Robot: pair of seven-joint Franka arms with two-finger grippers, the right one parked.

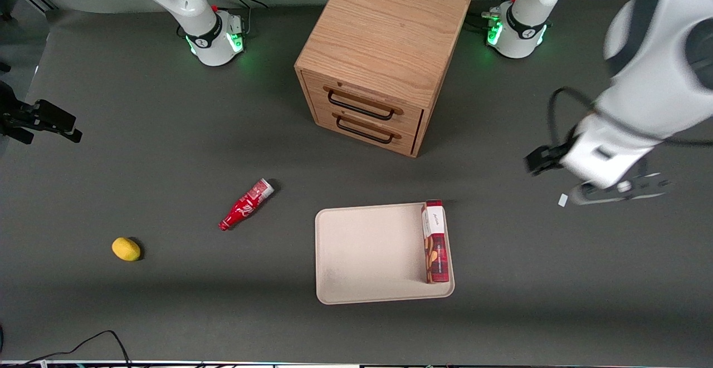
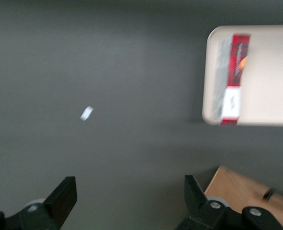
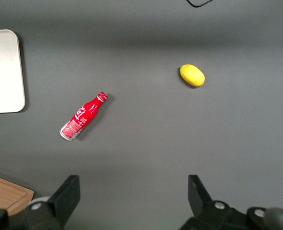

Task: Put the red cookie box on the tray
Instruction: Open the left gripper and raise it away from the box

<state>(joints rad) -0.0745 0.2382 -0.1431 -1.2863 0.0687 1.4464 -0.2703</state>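
Resting on tray (image 1: 356,256), red cookie box (image 1: 435,243), claw (image 1: 621,190) open

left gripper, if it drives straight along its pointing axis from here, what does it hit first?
Most likely bare table. The left gripper hangs open and empty, pointing down at the mat, off the tray's edge toward the working arm's end. The red cookie box and a small white scrap lie off that line, though depth is unclear.

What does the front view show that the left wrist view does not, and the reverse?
Only the front view shows the red bottle, the yellow fruit and the cabinet's two drawers. Only the left wrist view shows the open gripper close up, over bare table. Both show the red cookie box lying on the tray along one rim, and a small white scrap.
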